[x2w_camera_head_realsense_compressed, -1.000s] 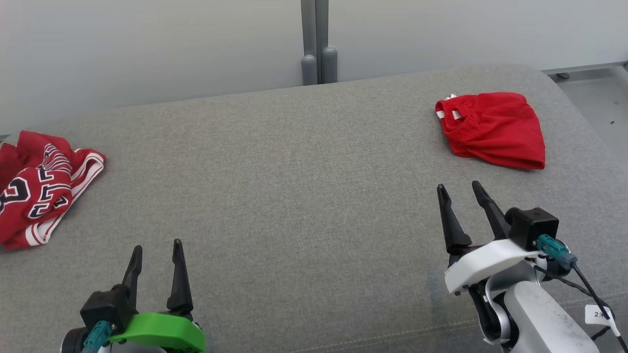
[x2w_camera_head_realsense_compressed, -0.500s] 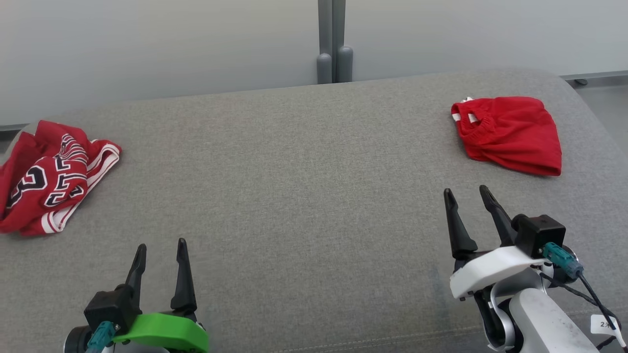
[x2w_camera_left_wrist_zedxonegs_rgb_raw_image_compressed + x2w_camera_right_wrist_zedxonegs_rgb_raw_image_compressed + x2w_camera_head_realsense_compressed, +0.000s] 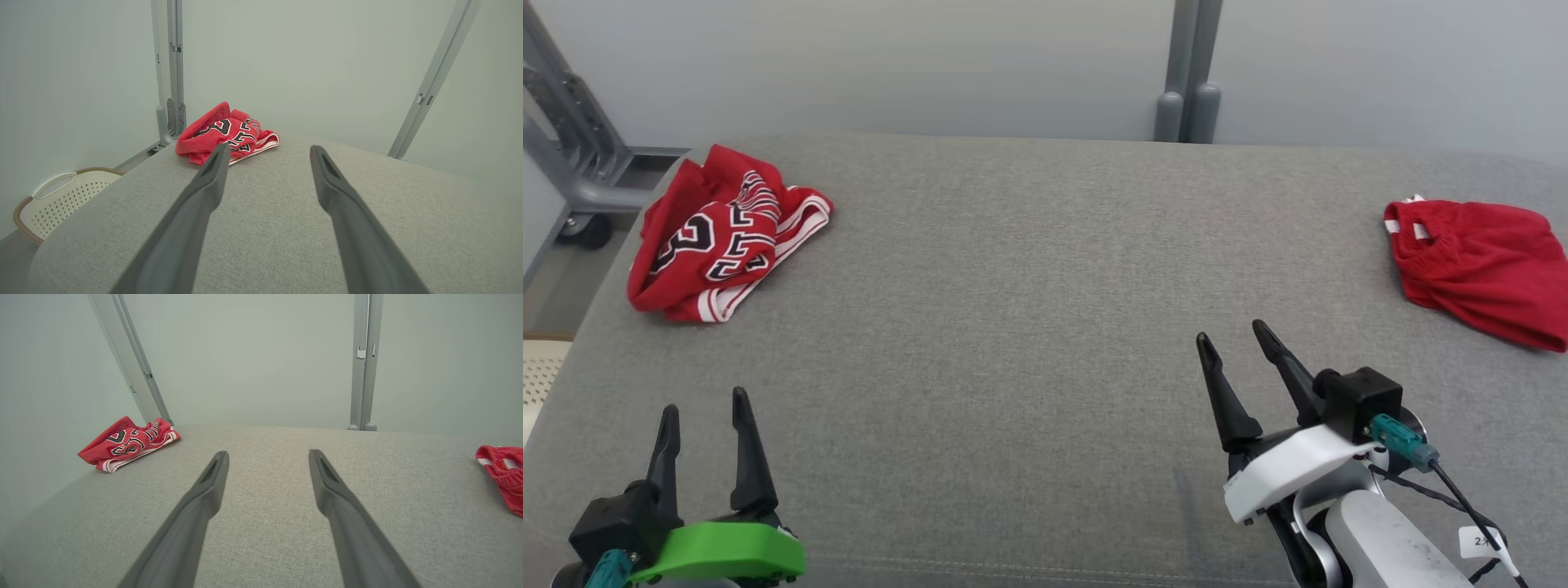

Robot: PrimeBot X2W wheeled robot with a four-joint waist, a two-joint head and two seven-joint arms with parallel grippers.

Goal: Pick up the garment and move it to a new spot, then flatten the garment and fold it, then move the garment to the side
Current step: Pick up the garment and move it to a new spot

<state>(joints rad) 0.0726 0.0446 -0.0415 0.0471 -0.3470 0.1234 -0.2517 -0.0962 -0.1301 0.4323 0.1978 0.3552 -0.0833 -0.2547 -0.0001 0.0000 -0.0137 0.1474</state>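
A crumpled red garment (image 3: 719, 237) with black-and-white lettering and white trim lies at the far left corner of the grey padded surface (image 3: 1013, 286). It also shows in the left wrist view (image 3: 226, 132) and the right wrist view (image 3: 126, 443). My left gripper (image 3: 704, 400) hovers open near the front edge, well short of the garment, with nothing between its fingers (image 3: 269, 146). My right gripper (image 3: 1229, 330) stands open and empty over the surface's right half (image 3: 267, 451).
A second red garment (image 3: 1478, 278), folded, lies at the right edge (image 3: 504, 473). A pale perforated basket (image 3: 57, 200) stands on the floor beyond the left edge. Grey metal posts (image 3: 1188, 73) rise behind the surface, and a frame (image 3: 564, 139) stands at the far left.
The head view has swung to the left, so the whole picture has shifted right. Both garments lie as before. Both grippers stay open and empty.
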